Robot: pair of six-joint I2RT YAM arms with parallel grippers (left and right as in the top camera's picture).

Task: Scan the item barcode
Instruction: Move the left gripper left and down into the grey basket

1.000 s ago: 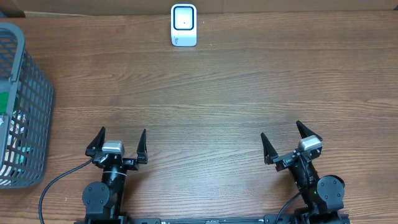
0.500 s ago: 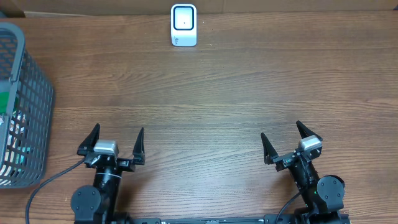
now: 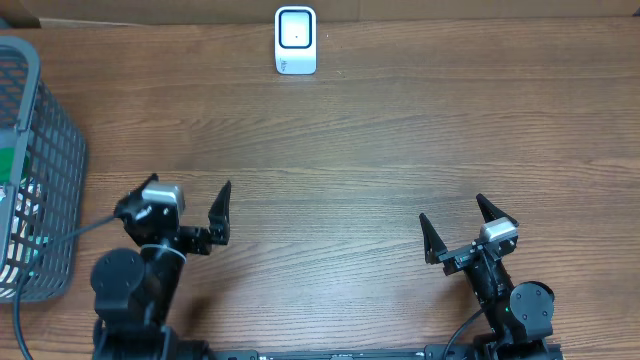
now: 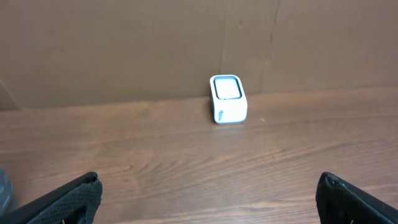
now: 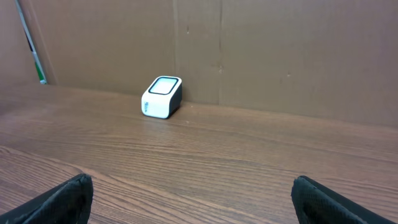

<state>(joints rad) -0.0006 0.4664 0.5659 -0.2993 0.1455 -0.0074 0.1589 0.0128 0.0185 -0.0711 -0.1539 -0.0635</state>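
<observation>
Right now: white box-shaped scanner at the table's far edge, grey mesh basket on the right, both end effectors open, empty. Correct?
No: the overhead view shows the grey mesh basket on the left. White box-shaped scanner at the far edge, left end effector and right end effector open, empty: all correct.

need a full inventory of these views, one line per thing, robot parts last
barcode scanner: 1, white with dark-outlined pale top face, far edge of the table by the backdrop
basket: 1, grey mesh, left edge, partly out of frame
items in basket: count unclear, green, white and teal seen through the mesh
table: 1, brown wood grain
backdrop: brown cardboard panels, behind the table
cable: 1, black, by the left arm
left gripper: 1, black, open, empty, near the basket
right gripper: 1, black, open, empty, near right
</observation>
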